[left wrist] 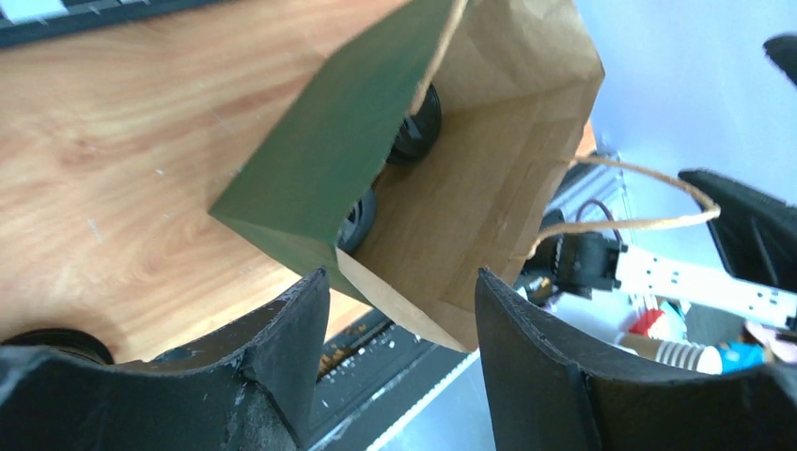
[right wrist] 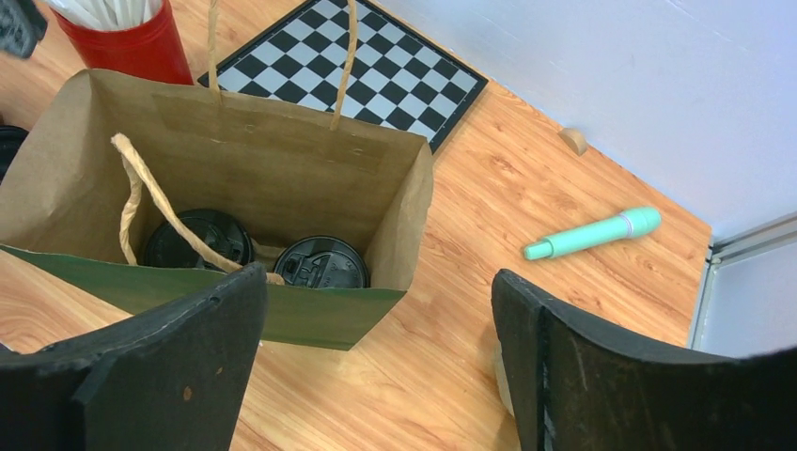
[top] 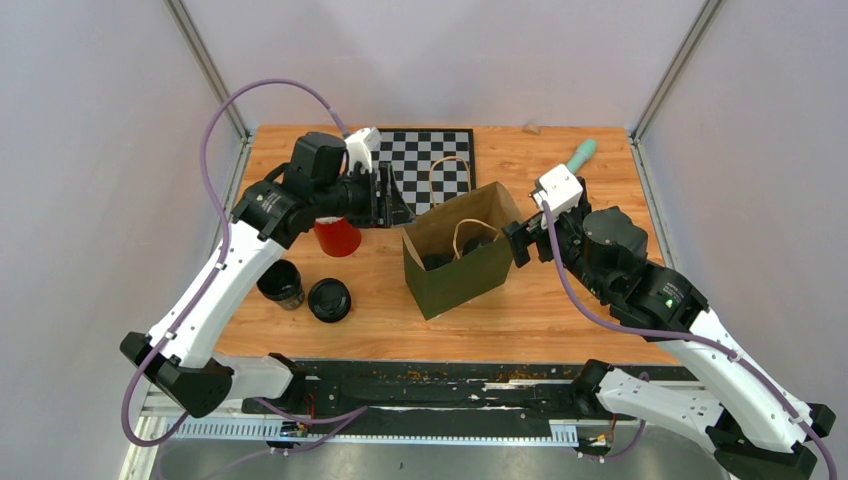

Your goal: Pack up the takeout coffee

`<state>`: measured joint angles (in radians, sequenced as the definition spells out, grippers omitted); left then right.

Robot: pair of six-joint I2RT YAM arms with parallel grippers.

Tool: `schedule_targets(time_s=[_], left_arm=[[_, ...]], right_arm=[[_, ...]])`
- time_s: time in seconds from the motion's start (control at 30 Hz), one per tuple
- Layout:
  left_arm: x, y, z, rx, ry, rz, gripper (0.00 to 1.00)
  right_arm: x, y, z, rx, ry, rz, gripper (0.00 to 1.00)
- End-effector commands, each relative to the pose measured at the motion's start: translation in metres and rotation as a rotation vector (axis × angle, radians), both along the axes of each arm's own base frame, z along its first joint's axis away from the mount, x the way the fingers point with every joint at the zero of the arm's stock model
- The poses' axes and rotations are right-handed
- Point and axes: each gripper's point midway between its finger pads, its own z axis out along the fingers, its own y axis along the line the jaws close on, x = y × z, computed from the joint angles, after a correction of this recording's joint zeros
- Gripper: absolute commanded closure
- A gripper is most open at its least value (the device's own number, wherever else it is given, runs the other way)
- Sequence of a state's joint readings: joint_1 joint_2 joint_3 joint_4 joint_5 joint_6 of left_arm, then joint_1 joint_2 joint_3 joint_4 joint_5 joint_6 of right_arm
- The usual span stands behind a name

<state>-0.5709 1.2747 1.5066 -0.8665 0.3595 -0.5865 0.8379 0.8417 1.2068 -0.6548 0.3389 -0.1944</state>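
Note:
An open paper bag, green outside and brown inside, stands mid-table. Two takeout coffee cups with black lids sit inside it, one beside the other; their lids also show past the green wall in the left wrist view. One more dark cup stands on the table at the left, a loose black lid next to it. My left gripper hangs open just left of the bag, nothing between its fingers. My right gripper is open at the bag's right side, also empty.
A red cup of white straws stands under the left wrist, close to the bag. A chessboard lies behind the bag, and a teal pen lies at the back right. The bag's paper handles stick up and droop inward.

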Motion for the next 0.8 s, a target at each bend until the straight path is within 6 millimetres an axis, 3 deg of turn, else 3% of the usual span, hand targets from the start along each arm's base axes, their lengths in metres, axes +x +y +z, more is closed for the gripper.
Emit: schedule_targets(time_s=[0.0, 0.1, 0.2, 0.33, 0.6, 0.77], left_arm=[[0.016, 0.020, 0.014, 0.083, -0.087, 0.067, 0.34], [0.023, 0.028, 0.016, 0.119, -0.112, 0.101, 0.31], [0.030, 0.045, 0.021, 0.201, -0.161, 0.151, 0.01], [0.041, 0.079, 0.027, 0.345, -0.229, 0.263, 0.00], [0.051, 0.130, 0.011, 0.498, -0.237, 0.426, 0.00], [0.063, 0.156, 0.000, 0.497, -0.231, 0.510, 0.00]], right_arm=[[-0.004, 0.004, 0.007, 0.038, -0.003, 0.027, 0.04], [-0.003, 0.005, 0.011, 0.036, -0.017, 0.035, 0.00], [0.000, 0.004, 0.013, 0.041, -0.019, 0.012, 0.00], [0.003, 0.007, 0.013, 0.047, 0.008, -0.001, 0.00], [0.003, 0.024, 0.001, 0.054, 0.084, 0.040, 0.00], [0.020, 0.033, 0.026, 0.022, 0.012, 0.038, 0.00]])
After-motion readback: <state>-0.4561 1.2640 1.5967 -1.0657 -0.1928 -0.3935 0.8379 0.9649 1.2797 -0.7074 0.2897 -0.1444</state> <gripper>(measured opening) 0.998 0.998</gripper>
